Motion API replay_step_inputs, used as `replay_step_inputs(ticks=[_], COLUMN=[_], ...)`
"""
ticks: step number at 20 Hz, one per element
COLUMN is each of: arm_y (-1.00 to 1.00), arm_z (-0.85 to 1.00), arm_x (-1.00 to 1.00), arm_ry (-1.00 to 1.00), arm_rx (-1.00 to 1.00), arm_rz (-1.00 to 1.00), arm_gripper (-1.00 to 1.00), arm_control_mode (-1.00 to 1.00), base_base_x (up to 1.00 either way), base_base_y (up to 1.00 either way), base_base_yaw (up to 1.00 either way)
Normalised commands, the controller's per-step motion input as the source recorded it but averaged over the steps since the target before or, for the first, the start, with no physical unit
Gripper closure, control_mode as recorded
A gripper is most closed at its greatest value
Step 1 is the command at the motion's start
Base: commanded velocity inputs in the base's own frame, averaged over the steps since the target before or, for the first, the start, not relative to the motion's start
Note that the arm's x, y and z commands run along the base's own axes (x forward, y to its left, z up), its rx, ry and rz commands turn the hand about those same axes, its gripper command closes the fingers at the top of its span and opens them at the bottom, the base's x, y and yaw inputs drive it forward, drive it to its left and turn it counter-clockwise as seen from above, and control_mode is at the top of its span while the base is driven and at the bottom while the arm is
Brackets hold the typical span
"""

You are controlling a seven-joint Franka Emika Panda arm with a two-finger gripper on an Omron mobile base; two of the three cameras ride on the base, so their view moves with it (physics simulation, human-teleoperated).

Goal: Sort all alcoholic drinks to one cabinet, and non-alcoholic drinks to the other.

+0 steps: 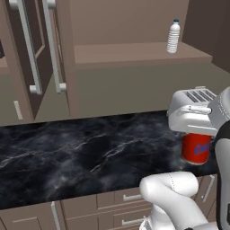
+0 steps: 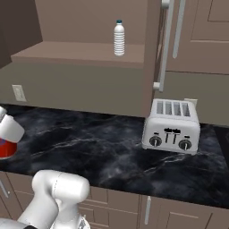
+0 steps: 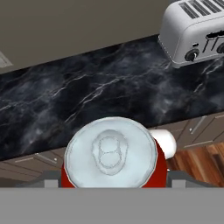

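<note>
Red can (image 1: 196,149) with silver top sits between the fingers of the gripper (image 3: 113,180), held below the white hand and lifted clear of the black marble counter (image 1: 81,152); in the hand view its silver lid with pull tab faces the camera, the dark finger tips flank it on either side, spread wide around the can body. In the right base view the can (image 2: 5,148) shows at the far left edge, partly covered by the hand. White ribbed plastic bottle (image 2: 119,38) with blue cap stands upright on the shelf of the open cabinet (image 2: 80,53), near its right wall, well apart from the can. Silver four-slot toaster (image 2: 171,126) sits on the counter under the closed cabinet door (image 2: 197,36), to the right of the open compartment. Drawer fronts (image 1: 121,211) run beneath the counter edge.
</note>
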Motion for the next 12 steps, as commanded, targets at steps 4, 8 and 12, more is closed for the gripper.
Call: replay_step_inputs(ticks=[4, 8, 12], arm_y=[-0.03, -0.08, -0.1], arm_z=[0.68, 0.84, 0.82], arm_x=[0.11, 0.02, 0.24], arm_ry=[-0.22, -0.32, -0.31], arm_rx=[0.0, 0.0, 0.0], arm_rz=[0.0, 0.0, 0.03], arm_gripper=[1.0, 1.0, 1.0], arm_control_mode=[-1.0, -1.0, -1.0], base_base_x=[0.0, 0.0, 0.0], base_base_y=[0.0, 0.0, 0.0], base_base_yaw=[0.0, 0.0, 0.0])
